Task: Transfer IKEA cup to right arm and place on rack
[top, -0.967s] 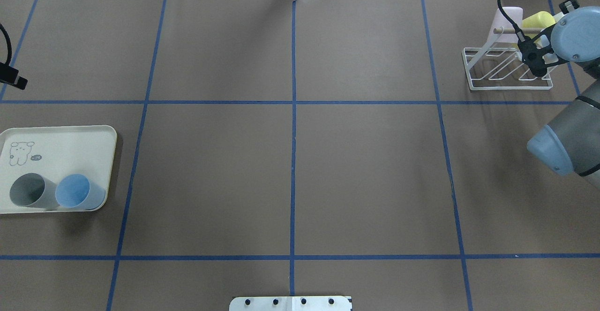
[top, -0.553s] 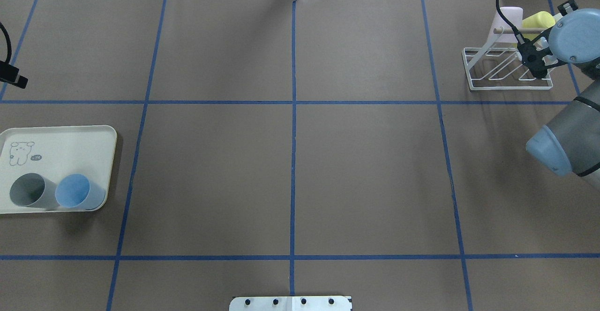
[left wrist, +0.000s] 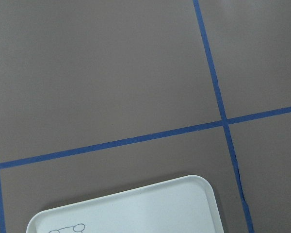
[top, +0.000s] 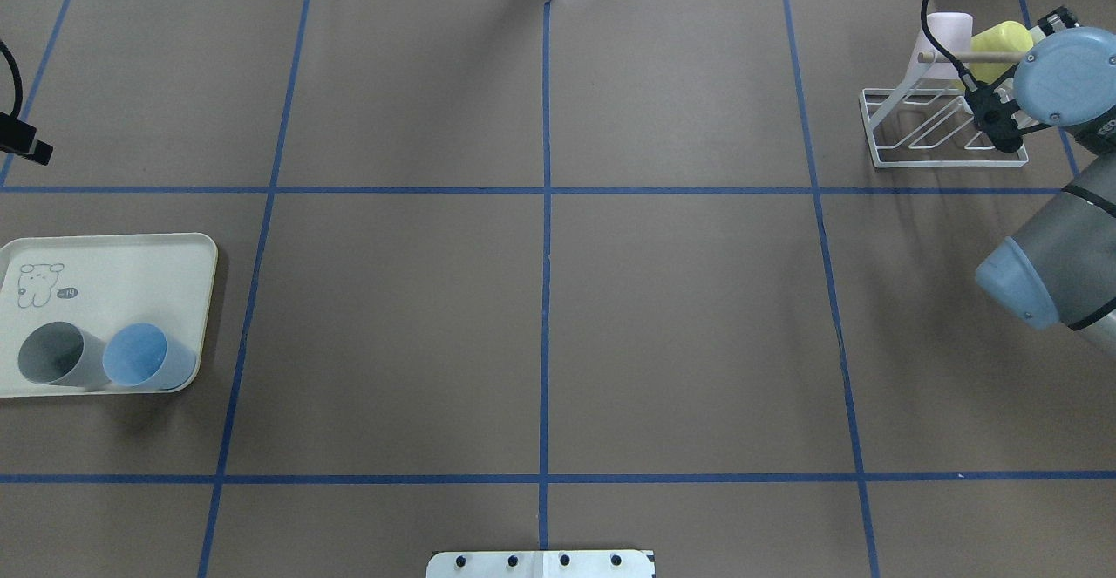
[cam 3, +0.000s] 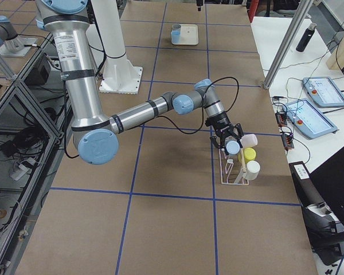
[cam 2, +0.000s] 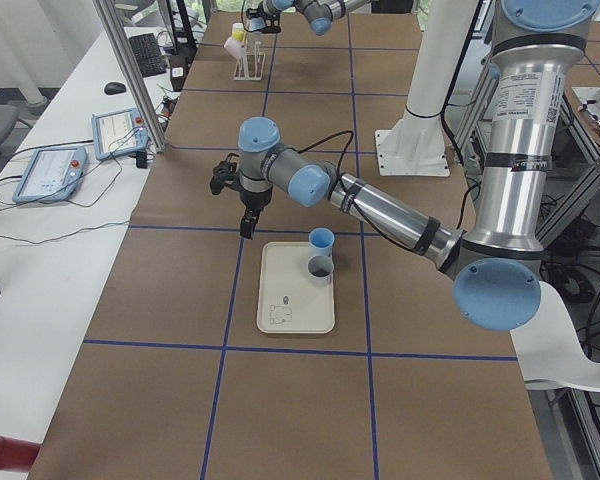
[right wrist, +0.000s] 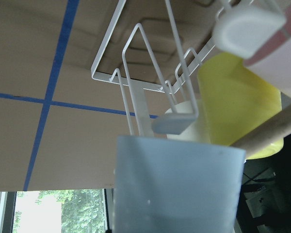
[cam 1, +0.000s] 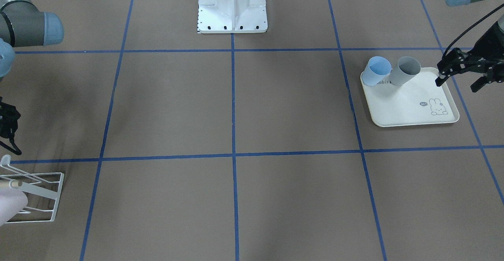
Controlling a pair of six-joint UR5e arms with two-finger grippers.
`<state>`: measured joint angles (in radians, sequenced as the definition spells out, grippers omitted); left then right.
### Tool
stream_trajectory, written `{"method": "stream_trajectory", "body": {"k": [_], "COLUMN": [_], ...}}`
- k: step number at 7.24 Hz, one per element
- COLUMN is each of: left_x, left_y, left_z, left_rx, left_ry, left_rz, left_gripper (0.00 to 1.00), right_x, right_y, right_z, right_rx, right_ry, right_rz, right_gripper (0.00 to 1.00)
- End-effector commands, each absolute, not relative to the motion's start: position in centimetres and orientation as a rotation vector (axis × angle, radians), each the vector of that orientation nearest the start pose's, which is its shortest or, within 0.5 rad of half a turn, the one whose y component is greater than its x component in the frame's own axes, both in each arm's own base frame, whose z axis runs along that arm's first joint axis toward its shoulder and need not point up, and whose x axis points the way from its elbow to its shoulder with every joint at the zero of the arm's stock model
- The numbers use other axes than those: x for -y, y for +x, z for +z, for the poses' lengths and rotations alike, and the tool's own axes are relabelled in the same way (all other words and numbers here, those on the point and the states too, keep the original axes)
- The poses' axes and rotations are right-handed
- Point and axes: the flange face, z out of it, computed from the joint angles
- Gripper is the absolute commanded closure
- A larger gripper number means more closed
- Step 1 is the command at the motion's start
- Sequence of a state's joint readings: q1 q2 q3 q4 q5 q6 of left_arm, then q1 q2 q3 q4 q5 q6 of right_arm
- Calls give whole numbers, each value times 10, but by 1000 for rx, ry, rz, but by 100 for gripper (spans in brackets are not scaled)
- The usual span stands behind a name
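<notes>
I have the IKEA cup [right wrist: 177,189], pale blue, pinched in the right gripper [cam 3: 229,140]. It hangs at the fingertips and fills the bottom of the right wrist view. The cup sits over the rack [top: 950,162], on the robot's side of the wooden dowel [top: 976,57]. It is just beside the pink cup [top: 946,33] and yellow cup [top: 998,39] already hung there, with a white cup [cam 3: 253,168] at the row's outer end. I cannot tell whether the held cup touches the wire rails.

Well apart at the other end of the table, my left gripper [cam 1: 458,84] hovers with its jaws spread and nothing between them. It is beside the edge of the cream tray [cam 1: 413,115], where a blue cup [cam 1: 376,71] and a grey cup [cam 1: 405,71] sit side by side.
</notes>
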<state>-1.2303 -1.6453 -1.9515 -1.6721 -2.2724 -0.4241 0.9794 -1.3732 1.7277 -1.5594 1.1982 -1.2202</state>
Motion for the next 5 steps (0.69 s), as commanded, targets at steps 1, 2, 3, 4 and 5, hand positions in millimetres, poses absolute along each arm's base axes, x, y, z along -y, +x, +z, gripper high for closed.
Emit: {"method": "stream_trajectory", "body": {"k": [1, 2, 3, 4, 5], "left_x": [503, 503, 502, 502, 502], "left_y": [105, 105, 105, 105, 105], "left_z": [426, 426, 426, 425, 426], "left_rx": [-833, -833, -833, -833, -833], "left_ry": [240, 240, 239, 241, 240], "left_rz": [118, 118, 117, 117, 118], "left_gripper": [0, 0, 0, 0, 0], "right_x": [572, 572, 572, 571, 572], "right_y": [-196, -199, -201, -201, -202], "right_z": [498, 496, 497, 497, 493], "right_rx": [-525, -525, -523, -523, -525], "right_ry": [258, 264, 264, 264, 273], "right_rz": [-1724, -1726, -1727, -1730, -1726], "right_gripper": [20, 11, 6, 5, 5]}}
